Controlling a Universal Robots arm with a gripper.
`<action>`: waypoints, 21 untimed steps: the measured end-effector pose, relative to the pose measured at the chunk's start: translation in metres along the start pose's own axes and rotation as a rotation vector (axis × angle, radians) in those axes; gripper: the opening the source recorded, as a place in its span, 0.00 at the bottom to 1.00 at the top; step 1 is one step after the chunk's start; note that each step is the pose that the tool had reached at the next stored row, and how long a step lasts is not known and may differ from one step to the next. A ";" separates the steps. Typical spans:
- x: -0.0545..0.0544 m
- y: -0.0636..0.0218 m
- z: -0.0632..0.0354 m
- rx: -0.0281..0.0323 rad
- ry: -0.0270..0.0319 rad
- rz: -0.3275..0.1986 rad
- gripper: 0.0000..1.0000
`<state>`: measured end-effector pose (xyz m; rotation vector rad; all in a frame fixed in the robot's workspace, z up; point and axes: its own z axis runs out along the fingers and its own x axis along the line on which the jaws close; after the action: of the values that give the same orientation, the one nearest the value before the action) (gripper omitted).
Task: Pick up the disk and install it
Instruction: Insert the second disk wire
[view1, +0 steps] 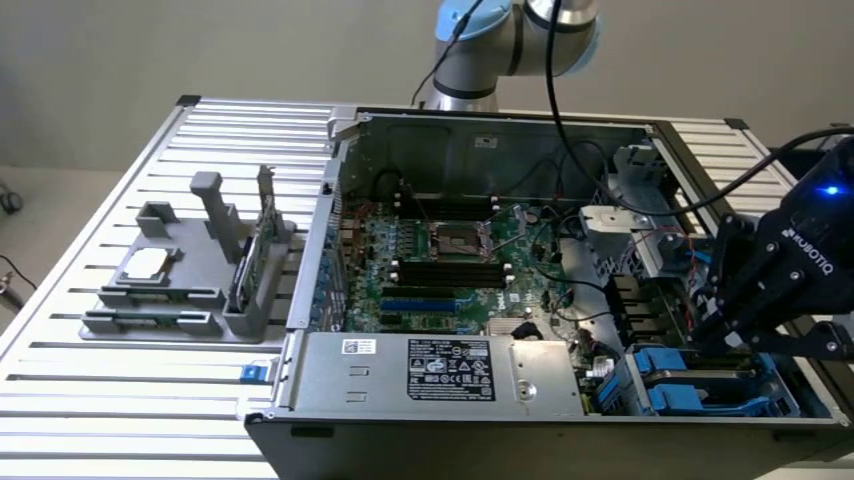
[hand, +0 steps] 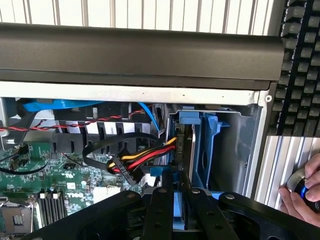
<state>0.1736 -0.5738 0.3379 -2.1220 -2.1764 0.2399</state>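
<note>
Exterior view: an open computer case (view1: 534, 300) lies on a slatted metal tabletop (view1: 160, 400), its motherboard (view1: 447, 260) exposed and a grey labelled power-supply box (view1: 447, 370) along its near edge. The black gripper (view1: 714, 335) reaches into the drive bay at about four o'clock of the case, by the blue plastic brackets (view1: 681, 385) in that corner. Its fingers are lost against the dark bay, so what they pinch cannot be made out from here. At nine o'clock of the case, well apart from it, a grey fixture (view1: 187, 270) on the tabletop carries a small square processor chip (view1: 144, 264) and upright cards. The arm's blue-capped joint (view1: 487, 40) stands behind the case at twelve o'clock.

Wrist view: the gripper (hand: 172, 200) is drawn narrow, its black fingers (hand: 157, 210) pressing on either side of a blue-edged upright piece, the disk (hand: 172, 197) in its blue bracket, seen edge-on and seated low in the bay. Just beside it stands a second blue bracket (hand: 207, 150) against the grey bay wall. A bundle of red, yellow and black cables (hand: 140, 160) runs to a connector close to the disk, and the green motherboard (hand: 45, 180) lies at eight o'clock. A person's hand (hand: 305, 192) rests on a round blue-lit knob at four o'clock, beside a dark keyboard (hand: 300, 70).
</note>
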 end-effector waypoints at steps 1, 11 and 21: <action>0.000 0.0001 0.0005 0.0006 0.0017 -0.001 0.16; -0.004 0.0012 0.0037 0.0122 0.0222 -0.007 0.16; -0.006 0.0068 0.0045 0.0240 0.0472 -0.012 0.16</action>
<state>0.1797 -0.5800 0.3324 -2.0801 -2.1482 0.2118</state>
